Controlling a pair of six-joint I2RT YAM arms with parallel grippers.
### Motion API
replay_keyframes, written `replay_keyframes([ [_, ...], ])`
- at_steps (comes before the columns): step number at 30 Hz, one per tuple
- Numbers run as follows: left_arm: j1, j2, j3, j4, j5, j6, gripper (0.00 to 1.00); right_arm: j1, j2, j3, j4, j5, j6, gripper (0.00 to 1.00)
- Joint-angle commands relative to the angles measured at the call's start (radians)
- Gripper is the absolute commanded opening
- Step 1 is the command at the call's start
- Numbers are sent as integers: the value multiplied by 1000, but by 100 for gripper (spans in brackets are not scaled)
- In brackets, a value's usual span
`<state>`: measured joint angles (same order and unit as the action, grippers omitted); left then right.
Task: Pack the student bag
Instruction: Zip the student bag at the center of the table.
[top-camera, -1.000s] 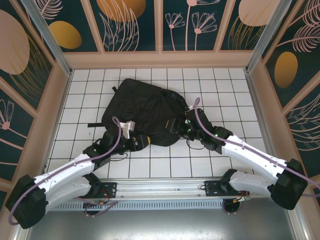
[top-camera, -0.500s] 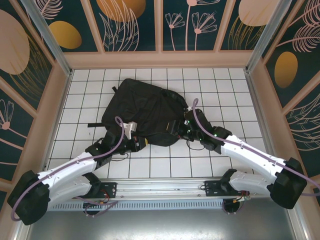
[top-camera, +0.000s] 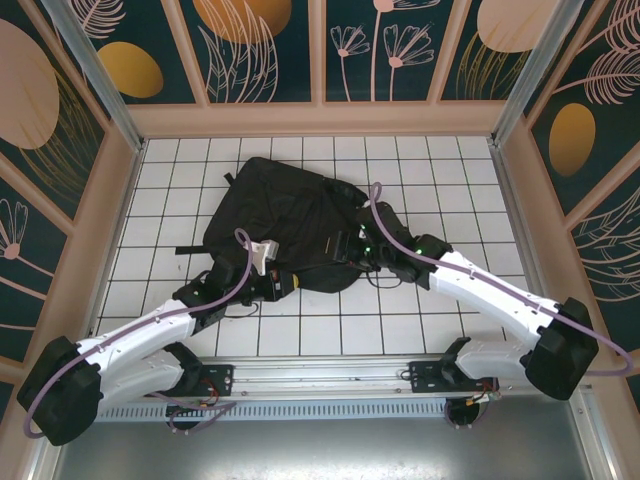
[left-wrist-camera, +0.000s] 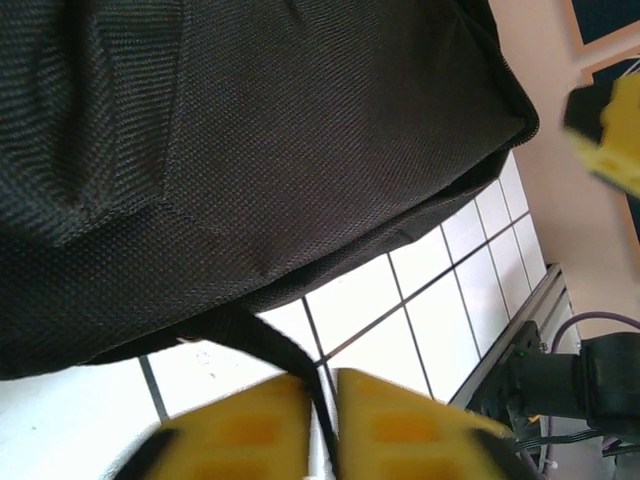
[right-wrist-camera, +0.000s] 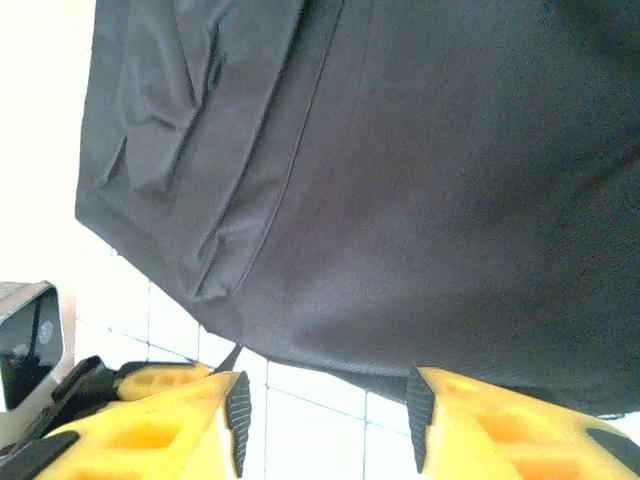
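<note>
From above, the bag (top-camera: 285, 215) is seen lying mid-counter (top-camera: 440, 170), slightly to the far side. The left end effector (top-camera: 283, 283) is set at its near edge and the right end effector (top-camera: 345, 250) at its near right edge. At the left wrist, a black strap (left-wrist-camera: 265, 340) is clenched between the yellow fingers (left-wrist-camera: 400, 425). At the right wrist, the fingers are held apart, released, with the bag's edge just at their tips.

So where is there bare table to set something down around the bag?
Bare tiles: the far strip between the student bag and the back wall, both side margins of the table, and the near middle rows by the front rail. Crowded: the bag's near edge, where the left hand and right hand sit.
</note>
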<state>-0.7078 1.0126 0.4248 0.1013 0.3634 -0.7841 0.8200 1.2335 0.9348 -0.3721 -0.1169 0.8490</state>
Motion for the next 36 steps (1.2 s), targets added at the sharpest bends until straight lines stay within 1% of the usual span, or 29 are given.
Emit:
replay_keyframes([
  [1, 3, 0, 9, 49, 43, 16, 42, 7, 20, -50, 97, -108, 114, 48],
  [3, 2, 28, 42, 57, 65, 31, 57, 5, 13, -62, 106, -95, 125, 48],
  [4, 0, 47, 62, 65, 79, 37, 61, 0, 7, -59, 90, -77, 123, 48],
  [6, -1, 87, 94, 70, 91, 44, 65, -10, -15, -61, 67, -46, 123, 48],
  [10, -12, 138, 119, 96, 125, 36, 67, -37, -82, -71, 18, 13, 121, 48],
  [14, -17, 121, 111, 113, 162, 25, 69, -63, -133, -97, 10, 11, 118, 48],
  [20, -18, 6, 116, -23, 109, 52, 70, -57, -126, -108, 48, -51, 121, 48],
  [23, -18, -82, 125, -122, 55, 76, 71, -35, -117, -91, 39, -49, 98, 48],
  [26, -16, -169, 150, -233, -39, 95, 71, 9, -92, -72, 25, -26, 45, 48],
  [28, -13, -199, 178, -305, -108, 97, 71, 42, -63, -67, 28, -15, 18, 48],
  [29, -10, -206, 198, -347, -154, 93, 71, 65, -42, -57, 33, -7, -2, 48],
  [32, -6, -206, 263, -455, -293, 73, 71, 144, 47, 17, -24, 79, -58, 49],
  [34, -2, -213, 298, -507, -385, 52, 73, 186, 107, 76, -56, 117, -84, 51],
  [36, 1, -225, 331, -550, -483, 35, 74, 210, 166, 138, -85, 142, -104, 55],
])
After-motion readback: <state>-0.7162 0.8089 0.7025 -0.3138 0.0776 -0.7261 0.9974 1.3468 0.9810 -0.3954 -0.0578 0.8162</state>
